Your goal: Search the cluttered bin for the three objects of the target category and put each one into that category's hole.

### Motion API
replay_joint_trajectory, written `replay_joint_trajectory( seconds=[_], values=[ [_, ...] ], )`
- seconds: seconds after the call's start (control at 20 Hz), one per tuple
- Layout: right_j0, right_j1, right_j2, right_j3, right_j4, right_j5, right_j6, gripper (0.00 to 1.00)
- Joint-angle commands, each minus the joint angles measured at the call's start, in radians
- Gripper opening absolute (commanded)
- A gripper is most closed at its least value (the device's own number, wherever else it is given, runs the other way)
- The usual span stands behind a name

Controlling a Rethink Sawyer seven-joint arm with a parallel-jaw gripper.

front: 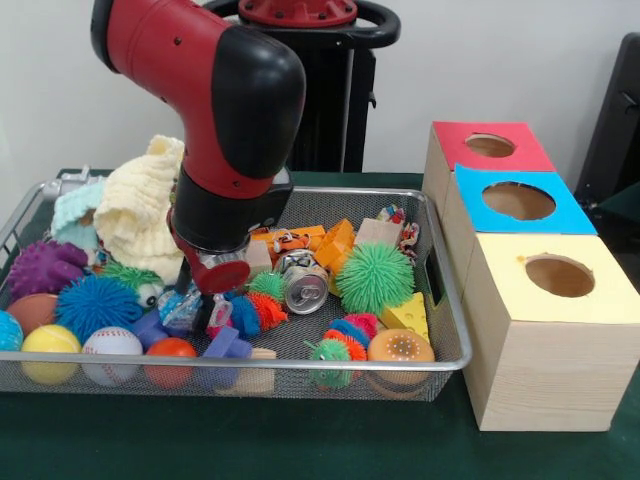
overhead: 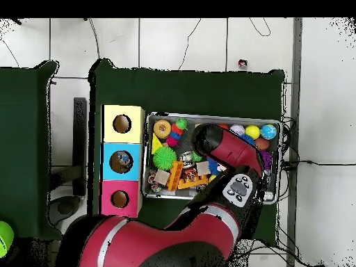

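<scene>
The bin point(front: 440, 290), a shallow silver wire-mesh basket with a rounded metal rim, sits on the green-covered table point(front: 300, 440) just beside a row of three boxes.

Contents, counted where countable:
- One large green spiky rubber ball point(front: 374, 277) and one blue spiky ball point(front: 96, 306).
- One purple knobbly toy point(front: 42, 266).
- One dented aluminium drink can point(front: 303, 283) lying on its side.
- One baseball point(front: 111, 347) with red stitching, between a smooth yellow ball point(front: 49, 350) and a smooth orange ball point(front: 170, 357).
- One yellow cheese wedge point(front: 409, 315) with holes.
- One orange toy hamburger point(front: 400, 348) against the near rim.
- One cream knitted cloth point(front: 140, 205) heaped at the far corner.
- Several small multicoloured spiky toys; number not determinable.

The three boxes are pale wood, each with one round hole: a red-topped box point(front: 490, 146), a blue-topped box point(front: 515, 200) and a yellow-topped box point(front: 560, 275).

The red and black arm point(front: 215, 100) descends into the bin's middle. The gripper point(front: 212, 283) is low among the toys, largely hidden by the wrist; I cannot tell whether it is released or clenched.
</scene>
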Motion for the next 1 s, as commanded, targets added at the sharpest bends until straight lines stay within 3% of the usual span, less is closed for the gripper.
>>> replay_joint_trajectory(
  seconds=[0.05, 0.2, 0.35, 0.55, 0.8, 0.9, 1.0],
  values=[
    [-0.043, 0.029, 0.166, -0.012, -0.017, 0.203, 0.070, 1.00],
    [-0.044, 0.030, 0.170, -0.003, -0.014, 0.184, 0.078, 1.00],
    [-0.040, 0.042, 0.184, 0.023, 0.009, 0.060, 0.115, 1.00],
    [-0.069, 0.064, 0.230, 0.029, 0.020, 0.093, 0.094, 1.00],
    [-0.063, 0.095, 0.242, 0.050, 0.035, -0.041, 0.148, 1.00],
    [-0.055, 0.111, 0.230, 0.039, 0.038, -0.036, 0.170, 1.00],
    [-0.041, 0.134, 0.199, 0.008, 0.033, 0.032, 0.191, 1.00]
  ],
)
